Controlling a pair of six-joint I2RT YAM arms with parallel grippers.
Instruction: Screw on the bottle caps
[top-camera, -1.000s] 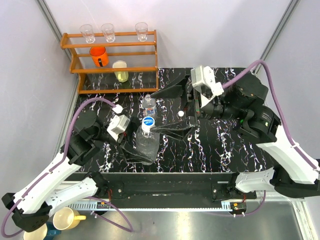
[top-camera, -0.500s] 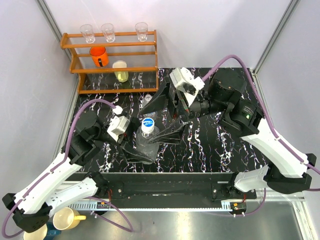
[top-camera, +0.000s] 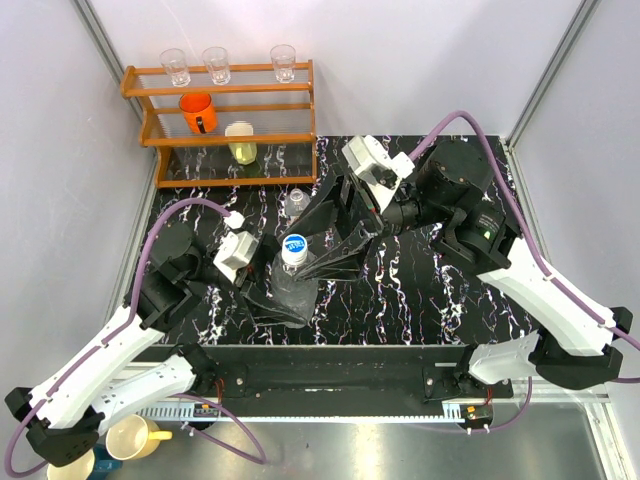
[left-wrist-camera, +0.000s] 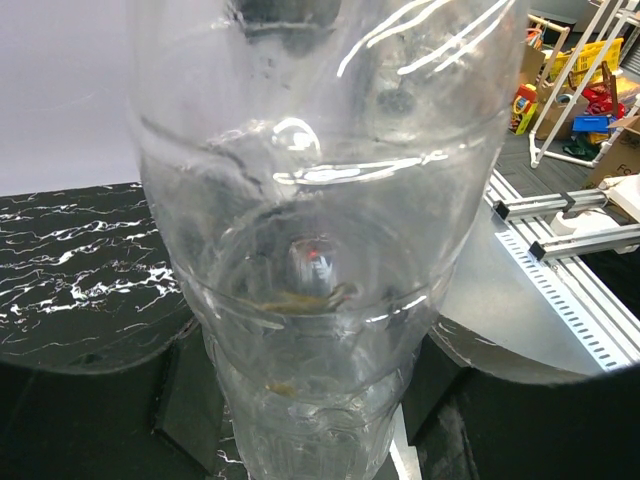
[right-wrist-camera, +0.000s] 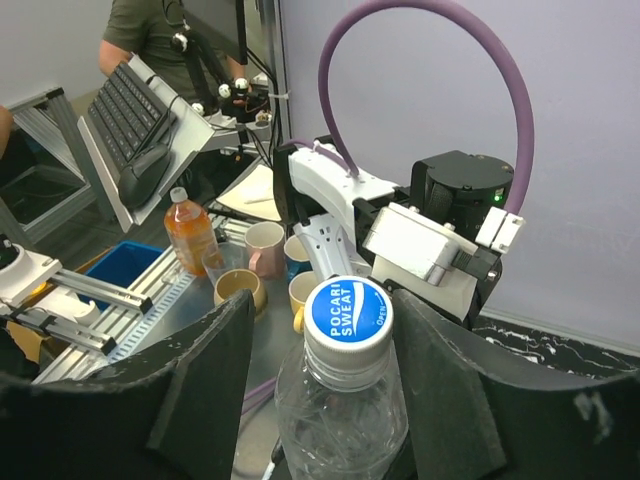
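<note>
- Right gripper (right-wrist-camera: 322, 305): its fingers (right-wrist-camera: 205, 390) are spread wide, one on each side of the bottle cap (right-wrist-camera: 347, 312). There's a gap on both sides, so it isn't pinching or touching anything.
- The cap is white with a blue top reading POCARI SWEAT. It sits right between those fingertips, on the neck of the wide bottle (right-wrist-camera: 340, 420). Can't tell if it's threaded on or just resting there.
- Left gripper (left-wrist-camera: 310, 400): its fingers (left-wrist-camera: 185, 385) are closed in on the lower body of that same bottle, one dark pad on each side, holding it upright below the right fingers.
- The left wrist view is basically all clear plastic and glare. The pads only show at the bottom edges, and the actual contact is hard to make out.
- Bottles: two. The smaller bottle (top-camera: 296, 200) is just past the right gripper's far finger. Only its top pokes out and the rest is behind the finger.
- Caps: only one shows.
- Further out from the fingers, at the table's (top-camera: 420, 290) back left, there's a wooden rack (top-camera: 225, 95). It holds three clear glasses (top-camera: 216, 65), one orange cup (top-camera: 197, 112) and one yellow cup (top-camera: 240, 142).
</note>
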